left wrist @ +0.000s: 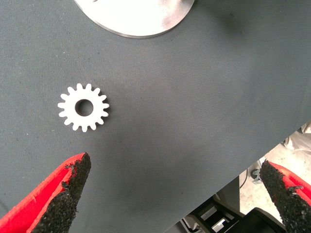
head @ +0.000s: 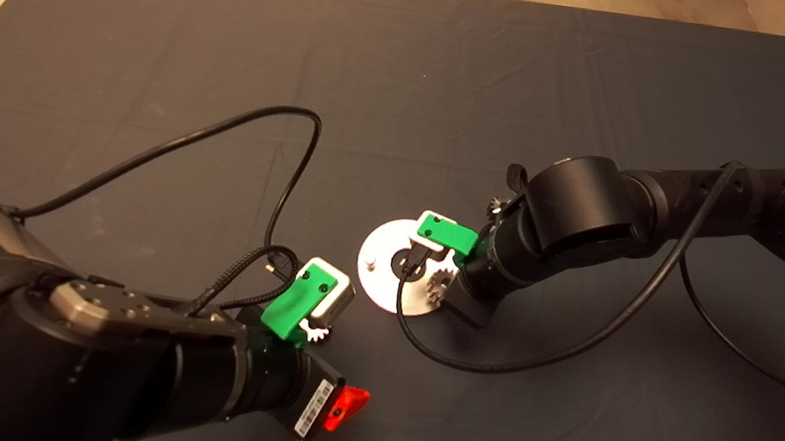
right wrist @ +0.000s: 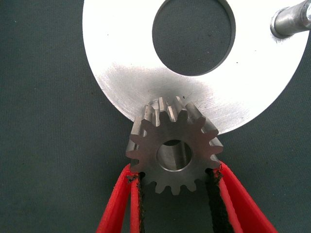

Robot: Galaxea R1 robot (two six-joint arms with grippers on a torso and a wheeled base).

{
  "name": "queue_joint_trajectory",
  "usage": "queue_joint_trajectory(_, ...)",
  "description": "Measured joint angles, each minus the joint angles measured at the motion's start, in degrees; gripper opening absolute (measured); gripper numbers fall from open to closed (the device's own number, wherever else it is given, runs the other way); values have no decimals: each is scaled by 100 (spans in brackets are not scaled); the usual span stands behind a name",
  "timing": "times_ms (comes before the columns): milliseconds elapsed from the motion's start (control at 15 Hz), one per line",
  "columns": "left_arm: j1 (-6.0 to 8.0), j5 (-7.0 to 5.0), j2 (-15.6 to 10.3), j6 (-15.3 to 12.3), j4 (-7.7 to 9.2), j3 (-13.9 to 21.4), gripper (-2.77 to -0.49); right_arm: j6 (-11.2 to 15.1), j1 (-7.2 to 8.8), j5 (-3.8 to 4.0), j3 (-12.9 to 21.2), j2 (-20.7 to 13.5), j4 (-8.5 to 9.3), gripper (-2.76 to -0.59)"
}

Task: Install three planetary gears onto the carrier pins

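Note:
The silver disc (head: 389,244) lies mid-mat, with one carrier pin (head: 371,263) showing on its left side; the other pins are hidden. My right gripper (head: 440,290) hangs over the disc's near right rim. In the right wrist view it (right wrist: 174,174) is shut on a planetary gear (right wrist: 172,153) held flat at the disc's rim (right wrist: 121,73); a pin (right wrist: 291,22) stands apart. My left gripper (left wrist: 175,194) is open above the mat, its pads (left wrist: 63,194) short of a second gear (left wrist: 83,107) lying flat near the disc (left wrist: 141,19). A third gear (head: 494,204) peeks out behind the right arm.
Black cables (head: 294,163) loop over the mat from both wrists, one curving in front of the disc. The mat's near edge and the floor (left wrist: 291,145) show past the left gripper. The far half of the mat is bare.

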State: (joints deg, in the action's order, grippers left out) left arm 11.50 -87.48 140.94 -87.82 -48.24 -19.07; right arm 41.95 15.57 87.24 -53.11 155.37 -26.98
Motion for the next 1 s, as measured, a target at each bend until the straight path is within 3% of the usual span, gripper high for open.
queue_joint_trajectory(800,0,-2,0,0,-18,-2,-75,2,13,-69,0,-121,47,-268)
queue_joint_trajectory(1000,0,0,0,0,-21,-2,-75,4,26,-42,-11,-143,66,-268)
